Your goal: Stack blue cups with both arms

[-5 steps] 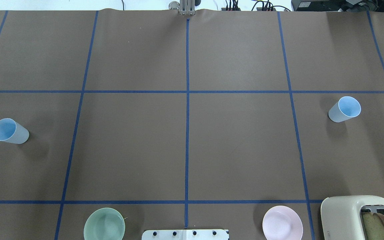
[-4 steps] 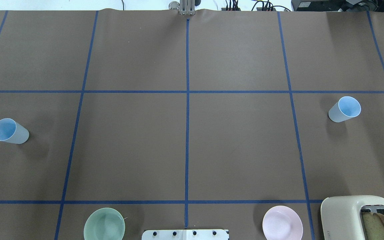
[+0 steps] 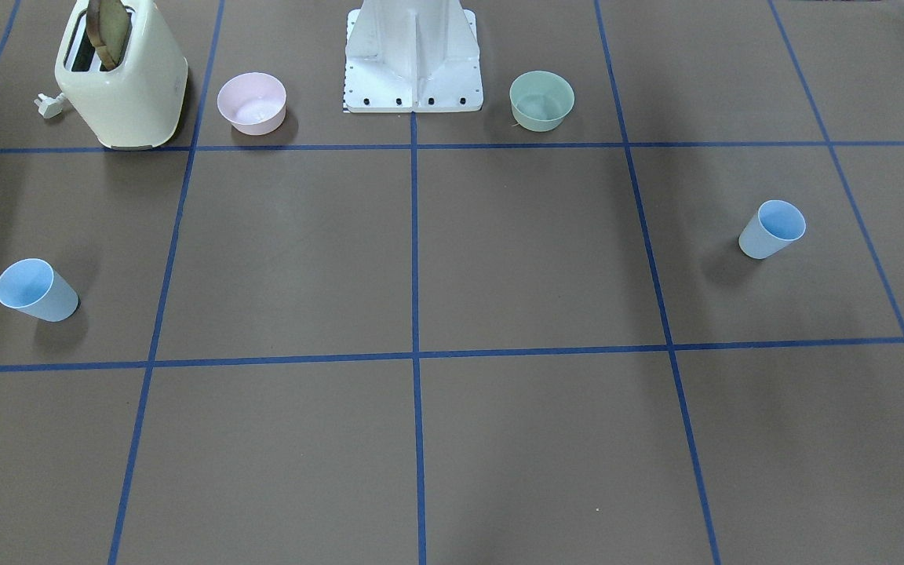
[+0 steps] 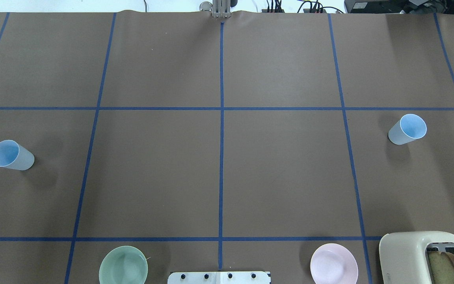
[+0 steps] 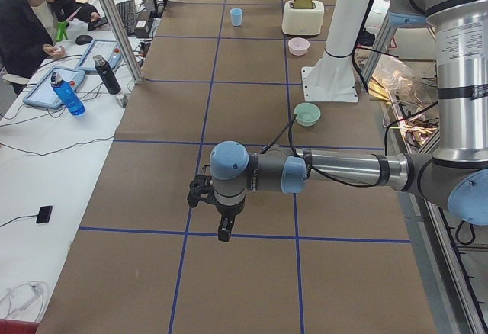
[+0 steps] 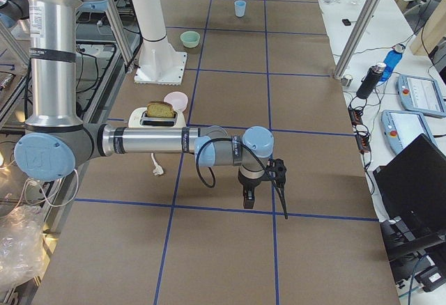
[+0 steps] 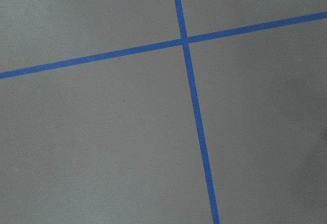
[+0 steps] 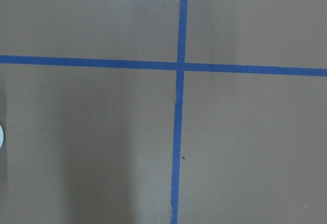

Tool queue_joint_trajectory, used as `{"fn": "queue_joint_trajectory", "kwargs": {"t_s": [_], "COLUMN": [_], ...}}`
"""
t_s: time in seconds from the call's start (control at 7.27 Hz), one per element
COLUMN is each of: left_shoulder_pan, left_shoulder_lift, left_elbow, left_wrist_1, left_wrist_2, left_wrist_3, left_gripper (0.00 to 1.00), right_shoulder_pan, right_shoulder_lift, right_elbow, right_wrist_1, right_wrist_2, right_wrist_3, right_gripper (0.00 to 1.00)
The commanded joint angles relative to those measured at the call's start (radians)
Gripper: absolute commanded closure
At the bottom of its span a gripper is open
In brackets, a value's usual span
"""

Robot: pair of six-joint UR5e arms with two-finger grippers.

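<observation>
Nothing on the table (image 4: 282,177) had changed in the last fraction of a second. In the overhead view every object sat exactly where it had sat just before, and no arm had come into that view. I judged the task not yet begun, with both reaches and the stacking itself all to come.

Take the overhead view as a clock face, with twelve pointing away from the robot. Nearest the robot stood the white base pedestal (image 3: 413,55) at six o'clock. The pale-green bowl (image 4: 123,266) sat at about seven and the pink bowl (image 4: 333,264) at about five. The cream toaster (image 4: 404,256), with bread in its slot, sat past the pink bowl toward four.

Further out, the left blue cup (image 4: 12,155) stood upright and mouth-up at nine o'clock, near that view's left edge. The right blue cup (image 4: 407,129) stood likewise at about three, slightly farther from the robot. The two were well apart and untouched.

The left end effector (image 5: 223,229) hung above the table near a crossing of blue tape lines (image 7: 190,88), fingers pointing down, with nothing visibly in it. The right end effector (image 6: 247,197) hung the same way at its own end. Each showed only in a side view, and the wrist cameras showed only table and tape. So I could not tell how far open either one was.
</observation>
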Motion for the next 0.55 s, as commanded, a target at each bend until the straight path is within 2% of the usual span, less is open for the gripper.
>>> {"fn": "queue_joint_trajectory", "kwargs": {"t_s": [0.0, 0.41], "left_shoulder_pan": [0.0, 0.0], "left_shoulder_lift": [-0.016, -0.039], "left_elbow": [0.006, 0.006], "left_wrist_1": [0.002, 0.002], "left_wrist_2": [0.0, 0.0], "left_wrist_3": [-0.005, -0.01], "left_gripper": [0.02, 0.02], "right_shoulder_pan": [0.0, 0.0], "right_shoulder_lift": [0.0, 0.015], "right_elbow": [0.001, 0.003], "right_wrist_1": [0.0, 0.002], "right_wrist_2": [0.0, 0.0], "right_wrist_3": [0.003, 0.002], "right_gripper": [0.0, 0.0]}}
